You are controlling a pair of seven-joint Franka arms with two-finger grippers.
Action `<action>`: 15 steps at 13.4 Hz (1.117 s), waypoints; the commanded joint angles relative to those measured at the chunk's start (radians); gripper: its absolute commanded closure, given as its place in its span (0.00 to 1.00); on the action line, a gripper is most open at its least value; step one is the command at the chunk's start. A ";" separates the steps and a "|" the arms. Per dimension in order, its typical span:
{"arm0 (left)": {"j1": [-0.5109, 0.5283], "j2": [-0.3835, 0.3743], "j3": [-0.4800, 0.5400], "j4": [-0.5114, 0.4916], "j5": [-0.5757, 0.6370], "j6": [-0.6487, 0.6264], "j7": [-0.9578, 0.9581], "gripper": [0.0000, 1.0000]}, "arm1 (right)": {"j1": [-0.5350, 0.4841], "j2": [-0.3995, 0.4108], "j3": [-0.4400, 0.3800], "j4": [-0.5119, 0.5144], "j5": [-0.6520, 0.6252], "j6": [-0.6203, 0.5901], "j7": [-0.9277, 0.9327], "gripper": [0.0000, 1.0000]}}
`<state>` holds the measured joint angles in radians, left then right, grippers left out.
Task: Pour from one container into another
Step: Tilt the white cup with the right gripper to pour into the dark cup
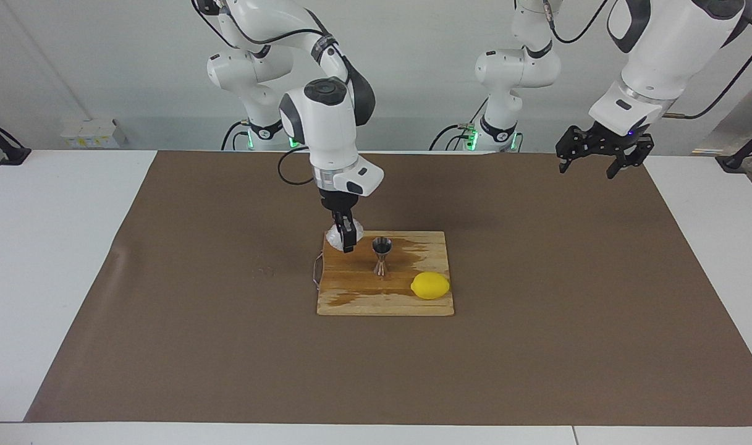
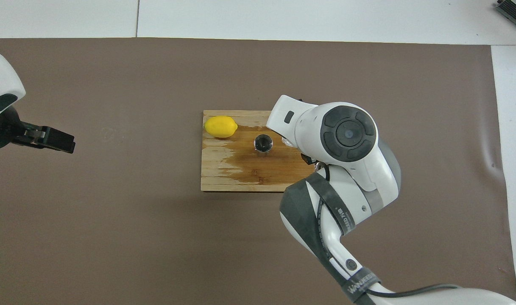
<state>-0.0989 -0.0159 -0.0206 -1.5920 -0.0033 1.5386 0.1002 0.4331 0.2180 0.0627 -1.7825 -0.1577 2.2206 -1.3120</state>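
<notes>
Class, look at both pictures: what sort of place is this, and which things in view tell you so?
Probably a robotics lab, staged as a small drink-mixing station. Two Franka arms stand at a table under a brown mat. On a wet wooden cutting board are a steel jigger and a lemon; a white crinkled cup is held in the right gripper.

Cup (image 1: 337, 237) half-hidden in right pincer (image 1: 347, 238).

Robot lab: two Franka arms (image 1: 326, 123) at a papered table (image 1: 536, 309).

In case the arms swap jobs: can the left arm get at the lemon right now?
Probably yes. The left end effector waits raised over the mat at its own end, and the lemon lies bare on the wooden board, on the corner toward it. The jigger stands apart.
</notes>
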 commanded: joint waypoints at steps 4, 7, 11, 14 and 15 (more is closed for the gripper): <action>0.005 -0.007 0.001 0.009 -0.012 -0.018 -0.004 0.00 | 0.053 0.046 0.003 0.035 -0.195 0.016 0.097 1.00; 0.005 -0.007 0.001 0.009 -0.012 -0.018 -0.004 0.00 | 0.078 0.070 0.003 0.034 -0.287 0.028 0.126 1.00; 0.005 -0.007 0.001 0.009 -0.012 -0.018 -0.004 0.00 | 0.108 0.089 0.003 0.037 -0.388 0.010 0.181 1.00; 0.005 -0.007 0.001 0.009 -0.012 -0.018 -0.004 0.00 | 0.130 0.086 0.003 0.031 -0.514 -0.002 0.288 1.00; 0.005 -0.007 0.001 0.009 -0.012 -0.018 -0.004 0.00 | 0.130 0.083 0.003 0.022 -0.540 0.002 0.319 1.00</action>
<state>-0.0989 -0.0159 -0.0206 -1.5920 -0.0033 1.5384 0.1001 0.5622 0.2986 0.0646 -1.7670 -0.6308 2.2360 -1.0536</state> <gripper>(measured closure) 0.000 0.520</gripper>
